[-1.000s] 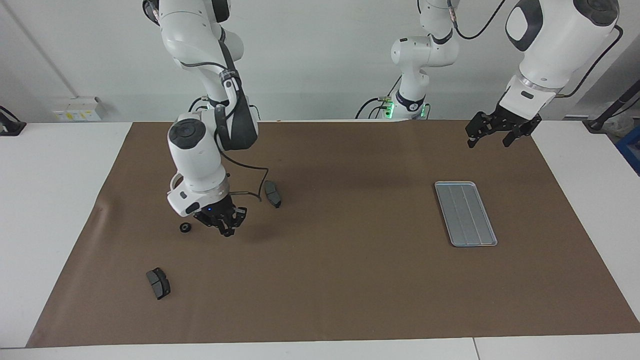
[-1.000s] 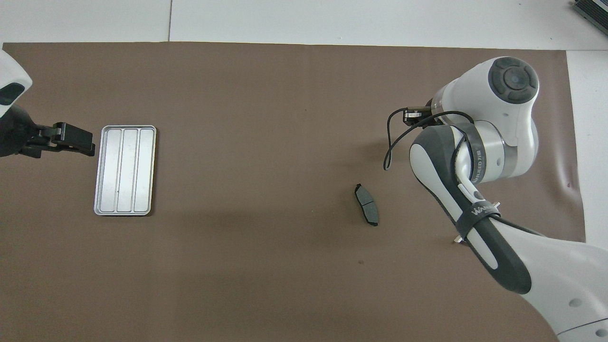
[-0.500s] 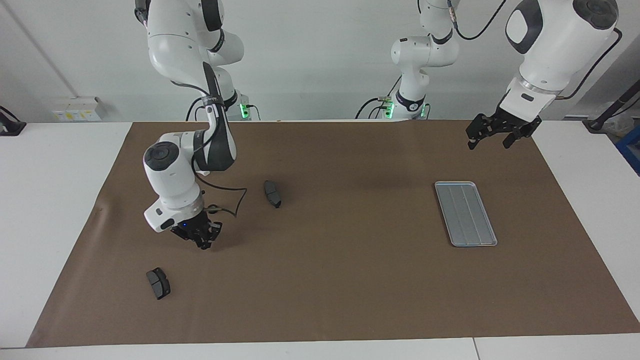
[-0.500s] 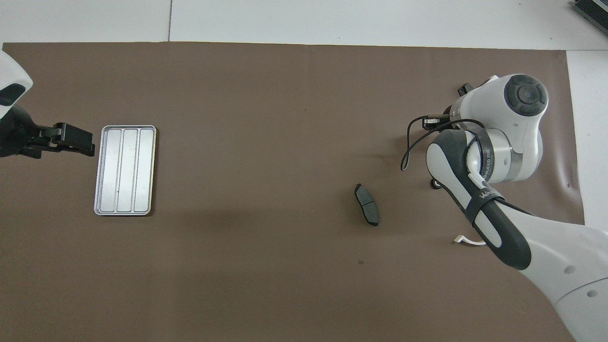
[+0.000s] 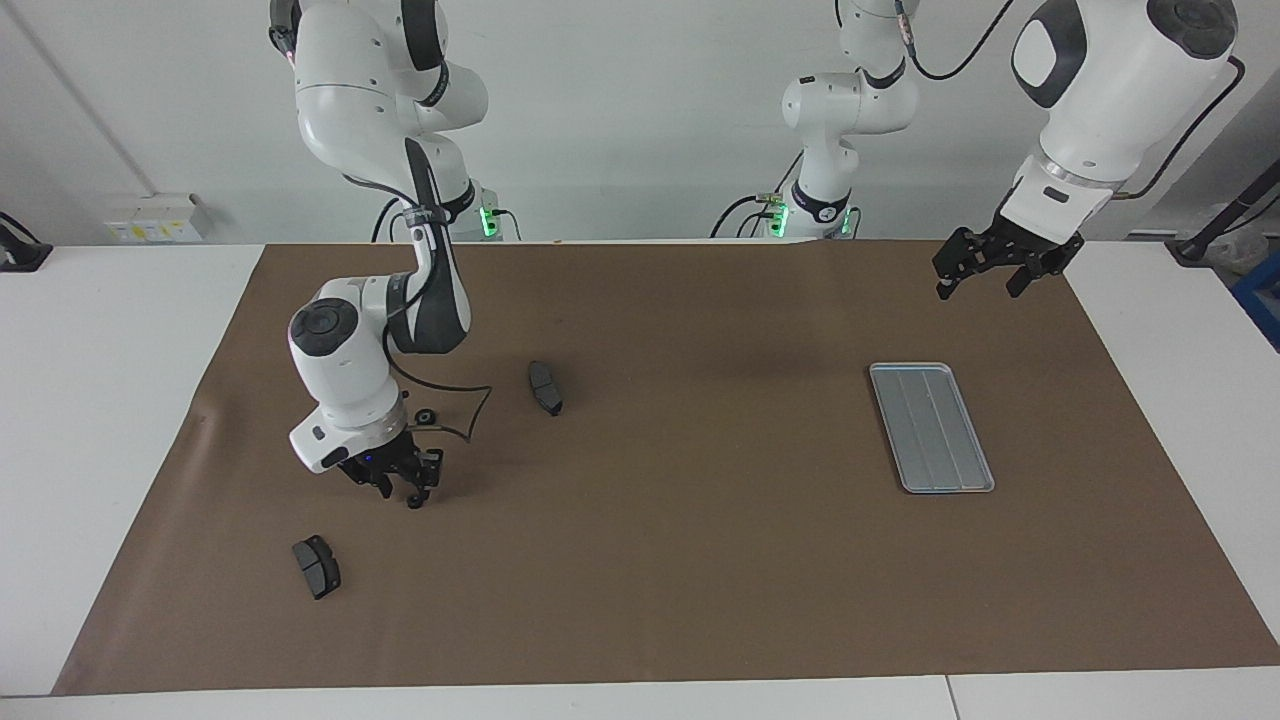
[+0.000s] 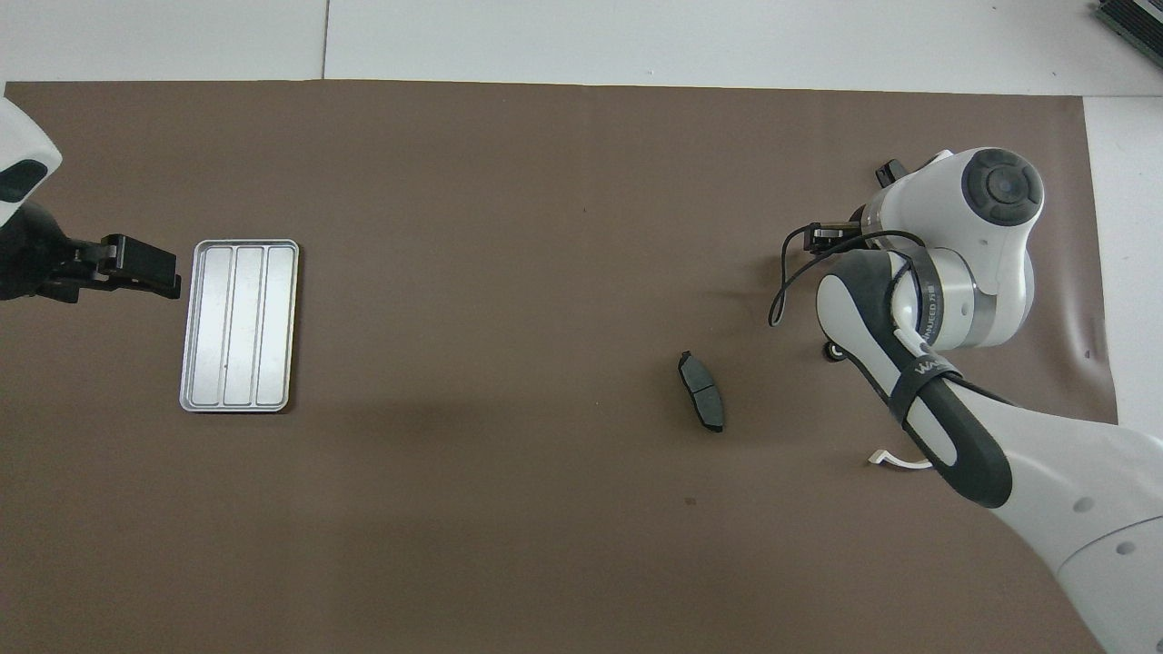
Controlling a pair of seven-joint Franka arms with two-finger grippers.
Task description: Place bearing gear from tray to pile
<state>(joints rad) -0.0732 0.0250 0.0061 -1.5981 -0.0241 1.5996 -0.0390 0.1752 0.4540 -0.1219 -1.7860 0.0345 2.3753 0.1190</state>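
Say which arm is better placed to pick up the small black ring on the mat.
The right: the right gripper is low over the mat beside the ring, while the left gripper hangs near the tray.

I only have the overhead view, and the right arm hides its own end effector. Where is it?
Observer: The right end effector hangs low over the bare mat.
Operator: Does it carry the bearing gear?
Observer: No, the bearing gear lies on the mat, apart from it.
Operator: Any other part under that arm?
Observer: A brake pad lies farther from the robots than the gear.
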